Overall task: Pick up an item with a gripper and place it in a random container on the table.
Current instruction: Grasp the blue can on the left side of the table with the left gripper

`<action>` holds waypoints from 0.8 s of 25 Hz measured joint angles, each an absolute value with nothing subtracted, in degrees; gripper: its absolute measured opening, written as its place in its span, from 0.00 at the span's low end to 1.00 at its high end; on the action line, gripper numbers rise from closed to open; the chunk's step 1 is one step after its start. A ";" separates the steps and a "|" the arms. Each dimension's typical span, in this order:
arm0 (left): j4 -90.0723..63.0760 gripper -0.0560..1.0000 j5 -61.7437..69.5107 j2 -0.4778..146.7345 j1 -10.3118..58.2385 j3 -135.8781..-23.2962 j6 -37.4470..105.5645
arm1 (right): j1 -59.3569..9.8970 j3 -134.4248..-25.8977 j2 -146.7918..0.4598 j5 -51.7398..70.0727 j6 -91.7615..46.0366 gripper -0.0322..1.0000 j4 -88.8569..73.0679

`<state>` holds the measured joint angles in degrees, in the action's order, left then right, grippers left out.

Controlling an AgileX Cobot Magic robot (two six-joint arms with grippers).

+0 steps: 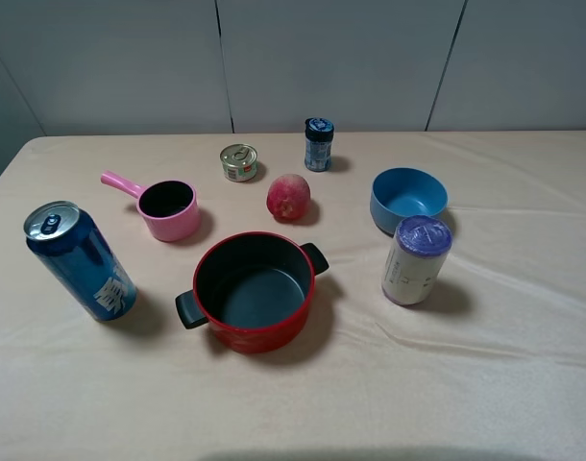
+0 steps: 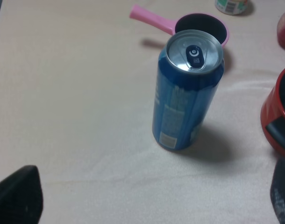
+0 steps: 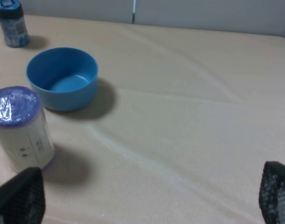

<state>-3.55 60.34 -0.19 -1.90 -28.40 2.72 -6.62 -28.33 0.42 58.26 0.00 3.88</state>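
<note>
The tall shiny blue can [image 1: 79, 260] with a silver top stands upright on the beige cloth at the table's [image 1: 485, 384] front left. It fills the middle of the left wrist view [image 2: 187, 93]. My left gripper [image 2: 152, 191] is open and empty, short of the can, with its dark fingers [image 2: 16, 198] at the frame's lower corners. The light-blue bowl [image 1: 408, 199] sits empty at the right, and also shows in the right wrist view [image 3: 63, 77]. My right gripper [image 3: 152, 191] is open and empty, apart from the bowl. Neither gripper shows in the exterior view.
A red pot [image 1: 255, 291] with black handles stands at centre front. A pink handled cup [image 1: 165, 207], a small tin [image 1: 239, 162], a reddish fruit [image 1: 288, 197] and a dark-blue-capped jar [image 1: 318, 144] lie behind it. A purple-topped white cylinder [image 1: 417, 260] stands in front of the bowl.
</note>
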 joint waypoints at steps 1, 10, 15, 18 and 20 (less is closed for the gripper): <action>-3.55 0.99 60.34 -0.19 -1.90 -28.40 2.72 | -6.62 -28.33 0.42 58.26 0.00 0.70 3.88; 0.63 0.99 60.34 0.88 -1.90 -28.40 0.82 | -6.62 -28.33 0.42 58.26 0.00 0.70 3.88; 1.06 0.99 60.35 8.22 -1.90 -28.40 0.70 | -6.62 -28.33 0.42 58.26 0.00 0.70 3.88; 1.06 0.99 60.18 13.22 -1.90 -28.45 1.20 | -6.62 -28.33 0.42 58.26 0.00 0.70 3.88; 1.06 0.99 59.98 16.17 -1.90 -28.56 2.29 | -6.62 -28.33 0.42 58.26 0.00 0.70 3.88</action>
<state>1.06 59.98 16.17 -1.90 -28.56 2.29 -6.62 -28.33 0.42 58.26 0.00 3.88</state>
